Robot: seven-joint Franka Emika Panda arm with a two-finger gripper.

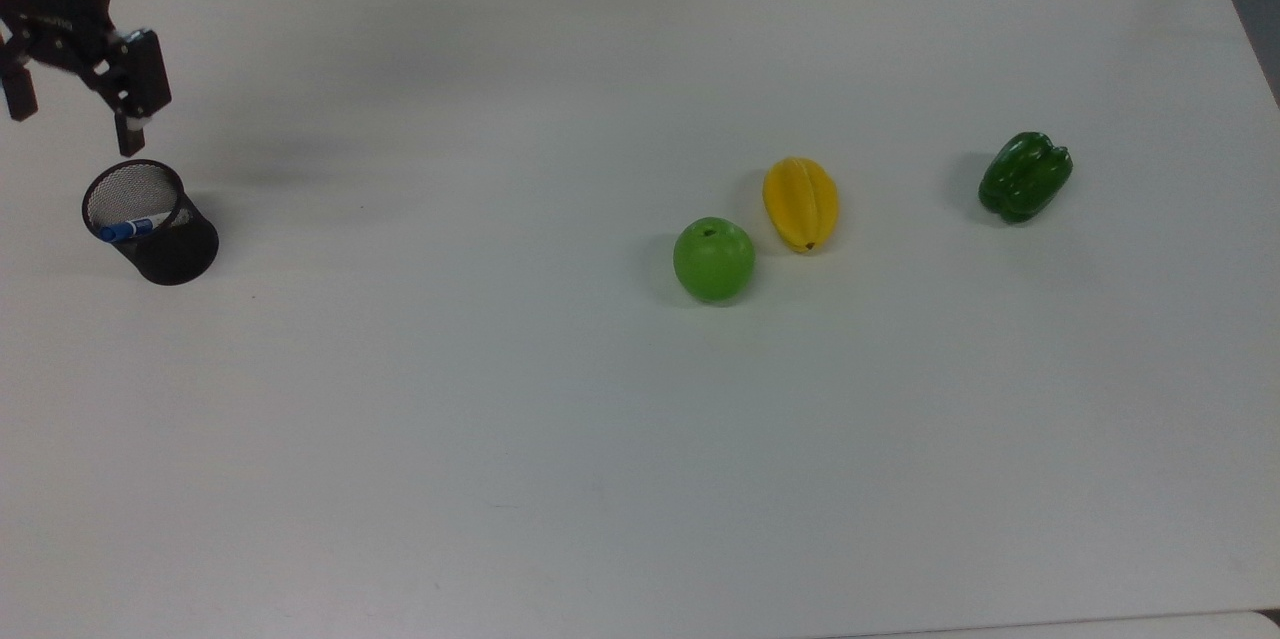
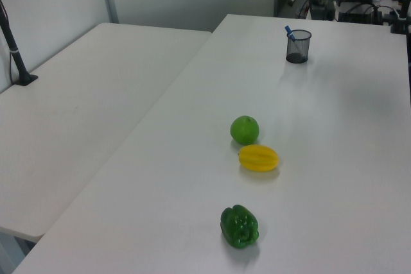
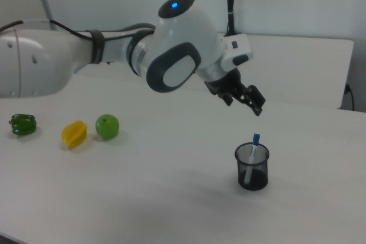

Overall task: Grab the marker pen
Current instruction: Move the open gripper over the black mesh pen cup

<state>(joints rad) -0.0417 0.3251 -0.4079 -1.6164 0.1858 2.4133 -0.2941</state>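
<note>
The white Franka arm with dark grey joint covers [image 3: 171, 67] reaches in from the right view's left, its thick links running roughly level above the desk before the wrist bends downward to the right view's right. A blue light glows on top of the rounded last joint. A black cable runs along the upper side of the arm. At its tip hangs the black two-finger end effector [image 1: 72, 122], pointing downward at a slant in the right view [image 3: 247, 100]. In the top view its two dark fingers [image 1: 131, 133] stand clearly spread, with bare air between them, gripping nothing.
</note>
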